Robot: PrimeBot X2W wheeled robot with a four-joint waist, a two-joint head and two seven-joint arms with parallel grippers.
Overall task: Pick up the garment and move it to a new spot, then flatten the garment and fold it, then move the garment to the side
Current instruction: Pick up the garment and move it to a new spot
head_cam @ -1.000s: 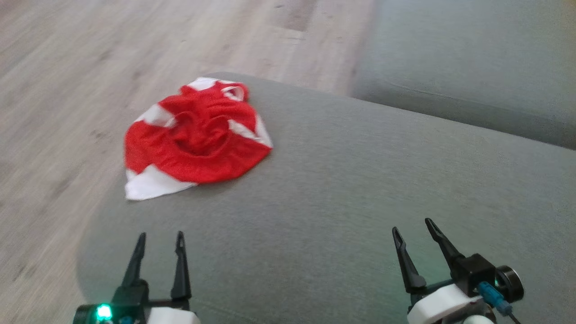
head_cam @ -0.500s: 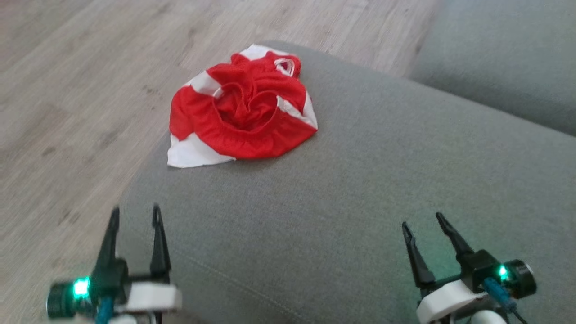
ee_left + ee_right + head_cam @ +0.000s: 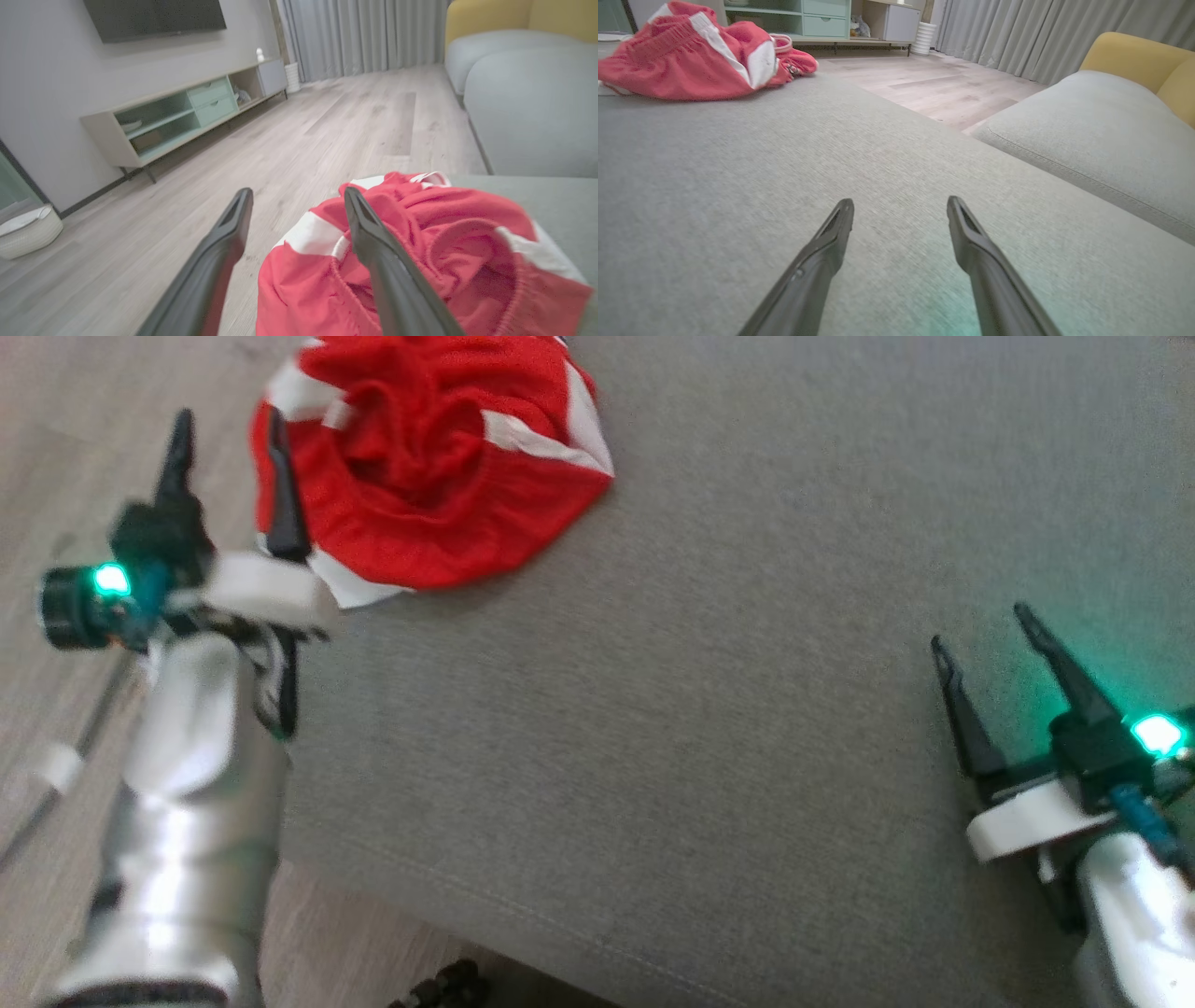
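Seen from the head, the left arm [image 3: 187, 775] lies along the grey cushion's [image 3: 709, 709] left edge. The left jaws are spread wide, one finger [image 3: 177, 443] over the floor [image 3: 56, 429] and the other over the crumpled red-and-white garment [image 3: 439, 448] at the cushion's far left edge. The left wrist view adds a TV cabinet [image 3: 187, 107] and a white basket [image 3: 23, 228], contents unseen. The right jaws, also spread, hang over bare cushion, well apart from the garment.

Grey cushion [image 3: 747, 709] beside pale wood floor [image 3: 327, 130] — beyond, a low cabinet [image 3: 177, 116], grey curtains [image 3: 364, 37], perhaps a television [image 3: 154, 18].
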